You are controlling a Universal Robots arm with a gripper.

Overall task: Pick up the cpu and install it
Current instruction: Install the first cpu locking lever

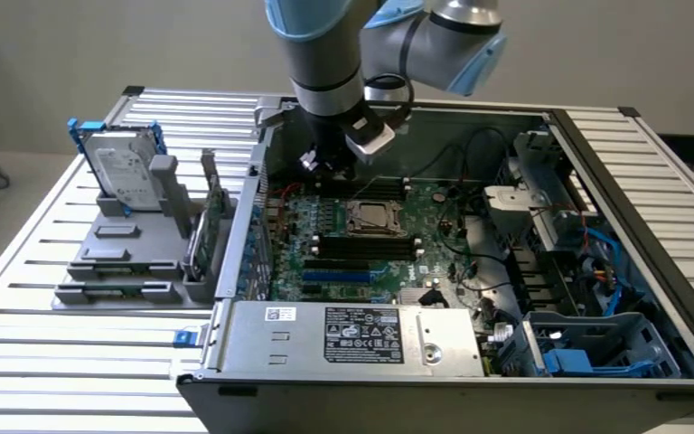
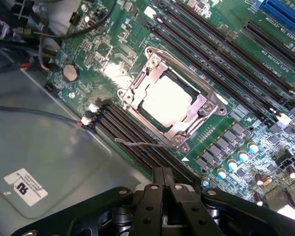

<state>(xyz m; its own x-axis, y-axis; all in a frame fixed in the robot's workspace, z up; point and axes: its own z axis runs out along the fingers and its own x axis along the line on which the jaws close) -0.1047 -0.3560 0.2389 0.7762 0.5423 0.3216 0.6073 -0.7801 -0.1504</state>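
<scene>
The cpu (image 2: 166, 102), a small square chip with a pale silvery top, lies flat inside the metal-framed socket (image 2: 205, 109) of the green motherboard (image 2: 226, 59). In the exterior view the cpu (image 1: 371, 217) sits mid-board inside the open computer case. My gripper (image 2: 163, 173) is shut with nothing between its black fingers, and it hovers above the board a short way off the socket. In the exterior view the gripper (image 1: 326, 167) hangs over the far part of the board, just beyond the socket, apart from the cpu.
Black memory slots (image 2: 137, 142) run beside the socket. A silver hard drive (image 1: 124, 167) stands in a grey fixture (image 1: 130, 262) at the exterior view's left. The power supply (image 1: 347, 334) fills the case's near side, with a blue drive cage (image 1: 600, 348) and cables (image 1: 492, 271) on the right.
</scene>
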